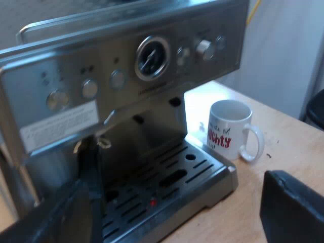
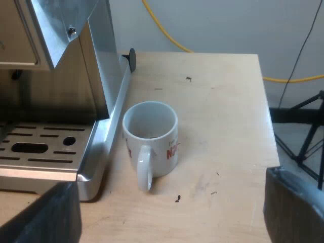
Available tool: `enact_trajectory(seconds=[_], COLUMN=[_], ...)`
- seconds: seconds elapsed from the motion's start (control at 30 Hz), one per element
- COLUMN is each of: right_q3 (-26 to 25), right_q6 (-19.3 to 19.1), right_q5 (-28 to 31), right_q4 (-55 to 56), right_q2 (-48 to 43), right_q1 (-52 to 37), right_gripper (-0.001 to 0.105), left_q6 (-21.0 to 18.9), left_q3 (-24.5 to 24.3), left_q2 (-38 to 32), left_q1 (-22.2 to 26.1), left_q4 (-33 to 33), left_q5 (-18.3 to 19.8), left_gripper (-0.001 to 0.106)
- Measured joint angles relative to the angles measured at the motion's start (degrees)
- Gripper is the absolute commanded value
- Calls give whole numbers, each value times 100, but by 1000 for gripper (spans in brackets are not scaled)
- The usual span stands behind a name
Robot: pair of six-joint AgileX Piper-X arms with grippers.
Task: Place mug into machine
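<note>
A white mug (image 1: 230, 129) with red lettering stands upright on the wooden table, close beside the espresso machine's drip tray (image 1: 167, 187). Its handle (image 2: 144, 169) points towards my right gripper, and the mug (image 2: 150, 136) looks empty. My left gripper (image 1: 172, 215) hangs open before the machine's front (image 1: 126, 71), its fingers (image 1: 291, 207) wide apart with nothing between them. My right gripper (image 2: 169, 212) is open too, hovering short of the mug's handle side, clear of it. The slotted tray (image 2: 40, 147) has nothing standing on it.
The machine's panel carries a round gauge (image 1: 152, 57) and several knobs. The table edge (image 2: 268, 126) runs close past the mug, with a black stand (image 2: 304, 126) on the floor beyond. A yellow cable (image 2: 162, 30) hangs along the wall.
</note>
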Motion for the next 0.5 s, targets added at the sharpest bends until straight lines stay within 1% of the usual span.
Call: enact_trajectory(seconds=[0.2, 0.27, 0.43, 0.5], right_q3=[0, 0, 0, 0], right_q6=[0, 0, 0, 61], right_q5=[-47, -46, -51, -63], right_q4=[-369, -450, -556, -614], right_q2=[492, 651, 901, 1010], right_q1=[0, 0, 0, 0], right_gripper=[75, 75, 75, 75], left_q6=[0, 0, 0, 0], left_q3=[0, 0, 0, 0], left_q2=[742, 1045, 1595, 1787], left_q1=[-346, -560, -912, -1044], left_q4=[-728, -979, -1375, -1532], left_q5=[12, 12, 32, 27], left_gripper=[70, 70, 70, 70])
